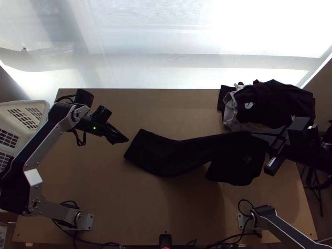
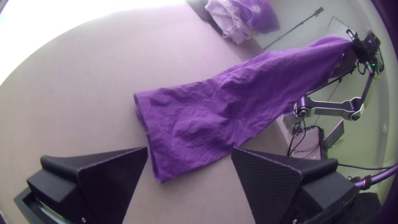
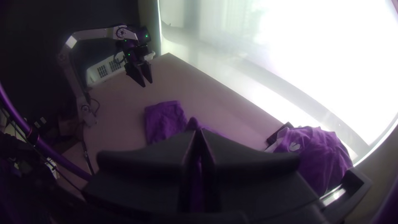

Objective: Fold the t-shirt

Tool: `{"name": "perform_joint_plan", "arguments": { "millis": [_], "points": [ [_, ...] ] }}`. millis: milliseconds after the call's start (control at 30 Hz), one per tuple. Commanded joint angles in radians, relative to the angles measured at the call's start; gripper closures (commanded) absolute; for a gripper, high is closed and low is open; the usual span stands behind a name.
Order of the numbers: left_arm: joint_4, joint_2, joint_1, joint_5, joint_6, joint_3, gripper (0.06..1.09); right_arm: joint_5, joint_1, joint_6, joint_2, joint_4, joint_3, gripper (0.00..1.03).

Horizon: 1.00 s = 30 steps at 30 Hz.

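the right gripper pinches the t-shirt by its raised end, the rest lying rumpled on the table; best lower it slowly, the spread left gripper steadying the flat end.

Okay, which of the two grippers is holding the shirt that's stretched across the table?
The right gripper: its fingers are shut on one end of the shirt. The left gripper is open near the shirt's other end, gripping nothing.
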Motion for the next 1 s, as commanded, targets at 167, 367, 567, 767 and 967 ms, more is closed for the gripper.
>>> {"name": "perform_joint_plan", "arguments": {
  "millis": [167,367,567,767,967],
  "points": [
    [0.209,0.285,-0.146,-0.041,-0.078,0.003,0.10,0.000,-0.004,-0.004,-0.023,-0.020,-0.016,1.00],
    [0.300,0.397,-0.143,-0.127,-0.089,0.031,0.10,0.000,-0.004,-0.004,-0.023,-0.025,-0.015,1.00],
    [0.320,0.450,-0.154,-0.165,-0.094,0.089,0.10,0.000,-0.003,-0.010,-0.023,-0.035,-0.013,1.00],
    [0.281,0.492,-0.168,-0.162,-0.111,0.173,0.35,0.000,-0.001,-0.010,-0.021,-0.037,-0.025,1.00],
    [0.258,0.495,-0.175,-0.088,-0.109,0.176,0.80,0.000,0.002,-0.015,-0.021,-0.045,-0.036,1.00]
  ]
}}
